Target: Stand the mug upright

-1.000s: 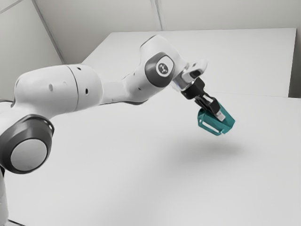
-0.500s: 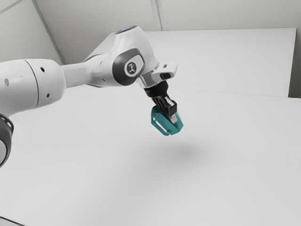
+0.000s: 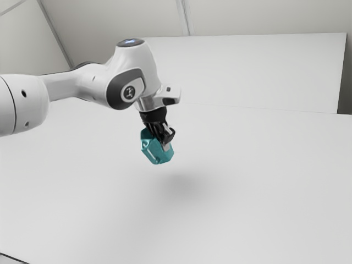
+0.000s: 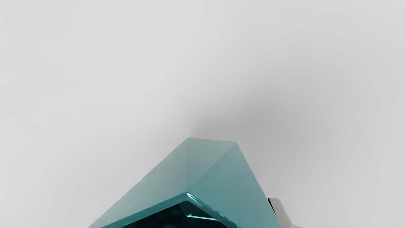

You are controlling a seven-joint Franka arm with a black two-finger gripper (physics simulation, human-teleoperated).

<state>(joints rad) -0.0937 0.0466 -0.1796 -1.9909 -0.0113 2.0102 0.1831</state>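
Tabletop (image 3: 247,209): pale and broad, spread below as the likely landing place for the base.
Mug (image 3: 155,152): teal and faceted, held aloft near the exterior view's middle, slightly toward eight o'clock; it leaned, so the upright stand was unfinished.
Rim (image 4: 152,210): edged a dark hollow facing the hand's camera, which suggested the mouth was on the hand's side and the base pointed roughly downward, as standing would need.
Gripper (image 3: 161,145): clenched on the mug from twelve o'clock, bearing its weight.
Finger (image 4: 280,209): lay against the outer wall, its partner presumably bracing the opposite face to prevent slipping.
Shadow (image 3: 184,187): soft, apart from the mug toward five o'clock; that clearance probably let the base swing without scraping.
Arm (image 3: 126,71): reached in from ten o'clock; its next job looked like levelling the base, lowering, then letting go. Released at a lean, the mug might have toppled.
Backdrop (image 3: 99,22): plain room wall toward eleven o'clock.
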